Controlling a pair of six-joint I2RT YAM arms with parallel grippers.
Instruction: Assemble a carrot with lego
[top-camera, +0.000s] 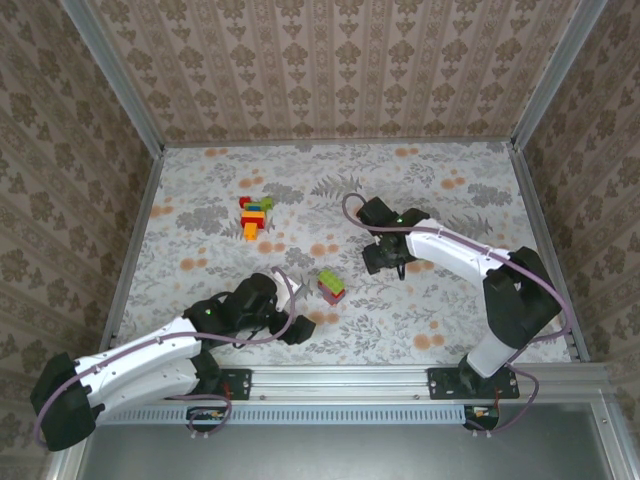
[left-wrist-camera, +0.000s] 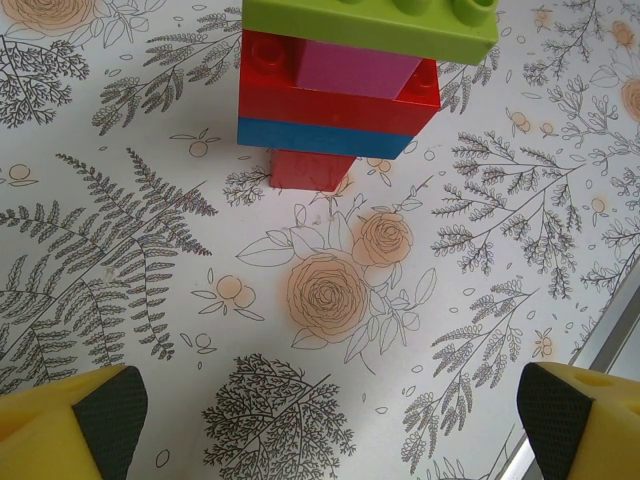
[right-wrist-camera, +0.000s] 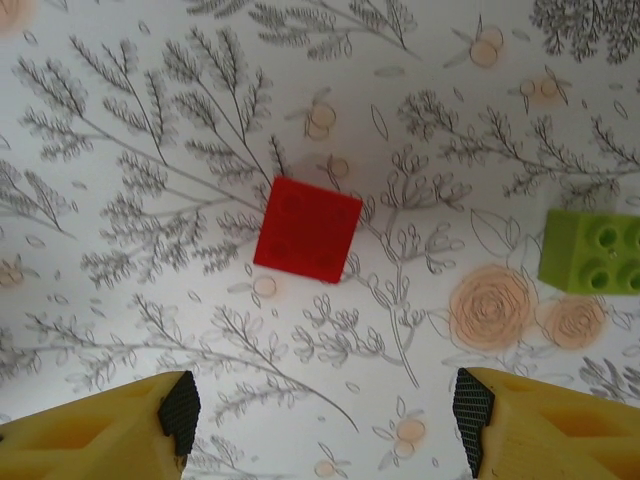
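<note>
Stack (top-camera: 331, 287) of bricks (green top, then magenta, red, blue, red) stood on table (top-camera: 450, 300), front-centre, between both arms. Left gripper (left-wrist-camera: 332, 400) was near stack, not touching, fingers spread wide, nothing held. Single red brick (right-wrist-camera: 305, 230) lay flat under right gripper (right-wrist-camera: 326, 405), fingers apart, empty. Mixed-colour pile (top-camera: 255, 215) lay farther back, well apart from stack.

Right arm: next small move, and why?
Likely ease the right gripper forward and down over the red brick, then close. Its jaws stand open and empty, and the brick lies alone on the table just ahead, roughly centred between them.
</note>
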